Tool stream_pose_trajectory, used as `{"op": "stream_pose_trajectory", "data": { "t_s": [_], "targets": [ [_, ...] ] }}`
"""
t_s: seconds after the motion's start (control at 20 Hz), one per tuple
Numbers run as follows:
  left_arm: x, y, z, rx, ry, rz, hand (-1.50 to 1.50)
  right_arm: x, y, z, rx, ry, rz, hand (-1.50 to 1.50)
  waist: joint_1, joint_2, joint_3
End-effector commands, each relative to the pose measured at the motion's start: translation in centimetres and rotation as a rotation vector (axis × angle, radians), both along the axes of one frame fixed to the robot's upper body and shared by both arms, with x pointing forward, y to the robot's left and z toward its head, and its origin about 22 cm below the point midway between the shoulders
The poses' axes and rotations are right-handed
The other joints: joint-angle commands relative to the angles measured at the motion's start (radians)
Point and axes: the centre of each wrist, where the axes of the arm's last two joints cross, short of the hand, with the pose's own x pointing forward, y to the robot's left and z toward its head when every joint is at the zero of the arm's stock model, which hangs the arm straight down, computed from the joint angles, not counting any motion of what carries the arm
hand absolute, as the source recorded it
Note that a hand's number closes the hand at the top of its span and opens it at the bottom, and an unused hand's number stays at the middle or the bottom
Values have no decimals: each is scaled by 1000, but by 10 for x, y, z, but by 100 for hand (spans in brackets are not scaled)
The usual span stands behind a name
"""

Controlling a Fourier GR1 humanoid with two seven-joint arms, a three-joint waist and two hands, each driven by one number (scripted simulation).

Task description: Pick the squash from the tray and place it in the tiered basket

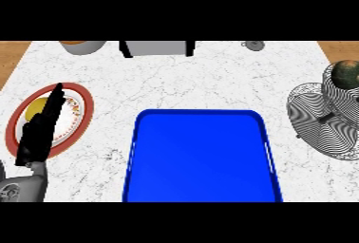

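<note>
The blue tray point(203, 190) lies in the middle of the counter, nearest me, with nothing on it. At the right edge stands the wire tiered basket point(319, 123). A dark green squash point(346, 73) sits in its upper tier. My left hand point(41, 128) shows at the left, fingers straight and pointing away from me, held over a red-rimmed plate. No part of my right hand or arm shows in this view.
A red-rimmed plate point(82, 110) with a yellow item point(36, 108) on it lies at the left under my hand. Along the far edge stand a grey pot with something brown in it, a grey appliance point(157, 47) and a small grey object point(253, 45).
</note>
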Motion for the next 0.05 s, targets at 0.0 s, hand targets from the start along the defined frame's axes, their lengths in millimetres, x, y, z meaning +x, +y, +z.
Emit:
{"op": "stream_pose_trajectory", "data": {
  "t_s": [0.0],
  "targets": [
    [-1,-3,0,19,2,22,0,-73,24,2,45,-11,-27,-150,-6,0,1]
  ]
}}
